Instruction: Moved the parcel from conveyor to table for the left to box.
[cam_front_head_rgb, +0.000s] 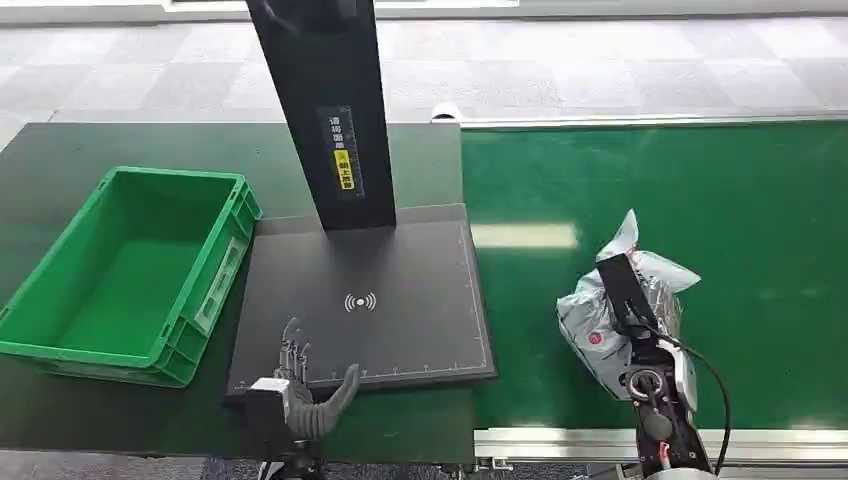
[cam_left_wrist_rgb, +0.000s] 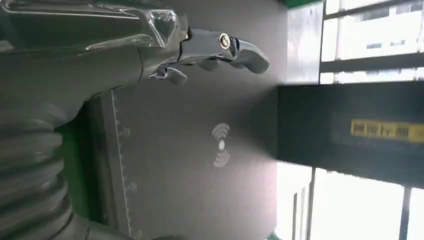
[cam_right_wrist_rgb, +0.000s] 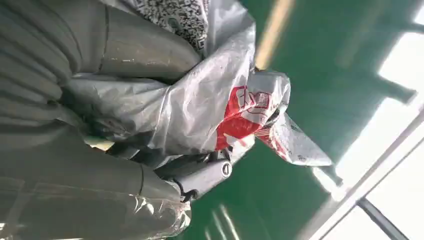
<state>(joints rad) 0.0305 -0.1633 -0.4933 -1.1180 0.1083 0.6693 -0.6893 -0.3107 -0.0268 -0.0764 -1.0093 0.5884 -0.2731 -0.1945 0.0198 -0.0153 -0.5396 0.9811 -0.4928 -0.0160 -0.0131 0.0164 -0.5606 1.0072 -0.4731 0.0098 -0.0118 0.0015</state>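
A crumpled silver-grey plastic parcel (cam_front_head_rgb: 603, 322) with a red mark lies on the green conveyor belt (cam_front_head_rgb: 720, 190), near its front edge. My right hand (cam_front_head_rgb: 641, 345) is at the parcel from the near side. In the right wrist view its thumb and fingers (cam_right_wrist_rgb: 202, 176) close around the parcel (cam_right_wrist_rgb: 200, 110), so it grips it. I cannot tell whether the parcel is off the belt. My left hand (cam_front_head_rgb: 302, 388) hovers over the front edge of the black pad (cam_front_head_rgb: 400, 330), its fingers (cam_left_wrist_rgb: 220, 46) spread with nothing in them.
A green plastic crate (cam_front_head_rgb: 175, 176) stands on the dark table at the left, with nothing inside. A black post (cam_front_head_rgb: 330, 110) with a yellow label rises from the back of the pad. The conveyor's metal rail (cam_front_head_rgb: 560, 440) runs along the front.
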